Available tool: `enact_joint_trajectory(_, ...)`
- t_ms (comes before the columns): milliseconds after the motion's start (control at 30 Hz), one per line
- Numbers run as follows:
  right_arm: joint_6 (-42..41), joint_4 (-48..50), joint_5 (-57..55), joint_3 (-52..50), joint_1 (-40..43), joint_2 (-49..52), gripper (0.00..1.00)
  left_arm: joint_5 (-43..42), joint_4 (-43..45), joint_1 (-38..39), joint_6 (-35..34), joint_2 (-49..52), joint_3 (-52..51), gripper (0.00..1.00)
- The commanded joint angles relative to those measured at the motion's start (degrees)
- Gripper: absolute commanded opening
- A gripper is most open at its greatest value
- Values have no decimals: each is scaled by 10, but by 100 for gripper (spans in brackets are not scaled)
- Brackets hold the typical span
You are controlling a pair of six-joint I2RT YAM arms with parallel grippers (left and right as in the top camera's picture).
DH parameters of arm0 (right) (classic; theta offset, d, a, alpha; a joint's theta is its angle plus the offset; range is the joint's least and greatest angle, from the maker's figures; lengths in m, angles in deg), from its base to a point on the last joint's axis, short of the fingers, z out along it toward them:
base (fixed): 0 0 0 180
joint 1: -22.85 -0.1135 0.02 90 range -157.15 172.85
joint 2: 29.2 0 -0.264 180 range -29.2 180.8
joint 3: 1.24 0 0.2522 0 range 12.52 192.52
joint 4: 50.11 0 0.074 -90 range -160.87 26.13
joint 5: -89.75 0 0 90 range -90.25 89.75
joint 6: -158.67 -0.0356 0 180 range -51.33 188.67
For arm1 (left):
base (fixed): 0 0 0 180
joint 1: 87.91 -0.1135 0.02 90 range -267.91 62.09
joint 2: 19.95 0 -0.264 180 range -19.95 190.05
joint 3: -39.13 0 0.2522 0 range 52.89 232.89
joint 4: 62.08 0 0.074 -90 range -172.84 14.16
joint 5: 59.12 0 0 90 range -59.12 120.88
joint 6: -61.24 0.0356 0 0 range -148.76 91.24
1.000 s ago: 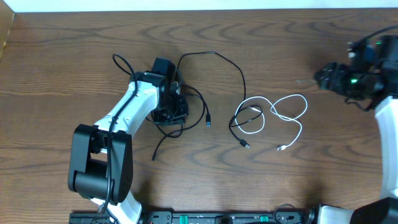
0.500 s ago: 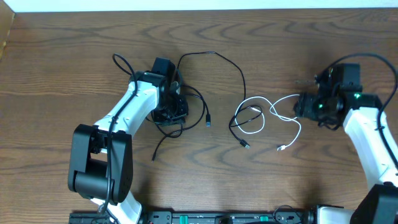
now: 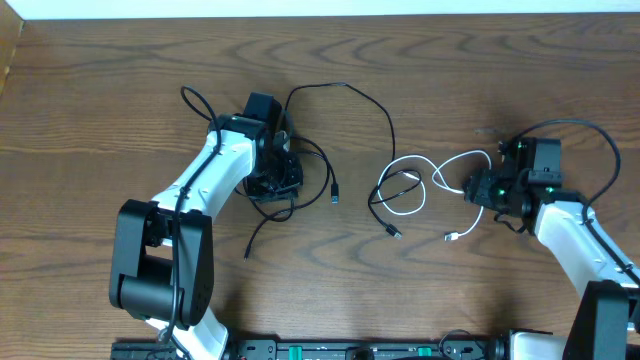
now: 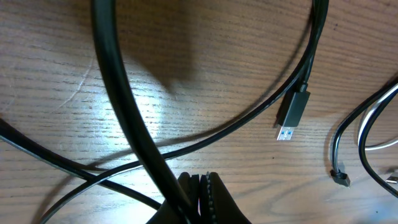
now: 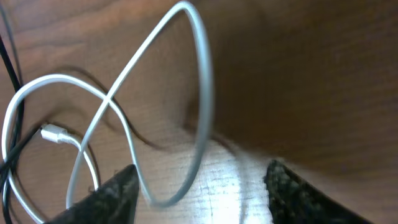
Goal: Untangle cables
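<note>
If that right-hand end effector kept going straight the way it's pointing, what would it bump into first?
Probably the loop of the white cable, just ahead of the right end effector; depth is unclear.

One white cable (image 3: 410,158) — and seemingly three black cables (image 3: 345,87).

I read from here: bench (image 3: 90,90), brown wood, grain running side to side | pale strip (image 3: 330,7) along its far edge | dark rail (image 3: 330,350) with green marks at near edge, middle
</note>
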Motion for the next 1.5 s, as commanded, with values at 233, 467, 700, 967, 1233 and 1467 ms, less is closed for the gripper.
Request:
enact_joint_trajectory(233,-19,183,320,-29,-3,2,2,-7,-2,1,8,-10,2,8)
enact_joint_trajectory(467,-127,314,418,35,-2,0,1,-7,-2,1,10,-10,2,8)
enact_joint_trajectory(700,-209,373,399,194,-2,0,1,-1,-2,1,10,-10,2,8)
enact_joint_trajectory(967,-214,372,363,371,3,0,1,0,-2,1,10,-10,2,8)
enact_joint_trajectory(1233,-214,375,333,450,37,0,1,0,0,1,10,-10,-7,8)
enact_joint_trajectory(1467,-252,387,286,471,75,0,1,0,1,1,10,-10,-7,8)
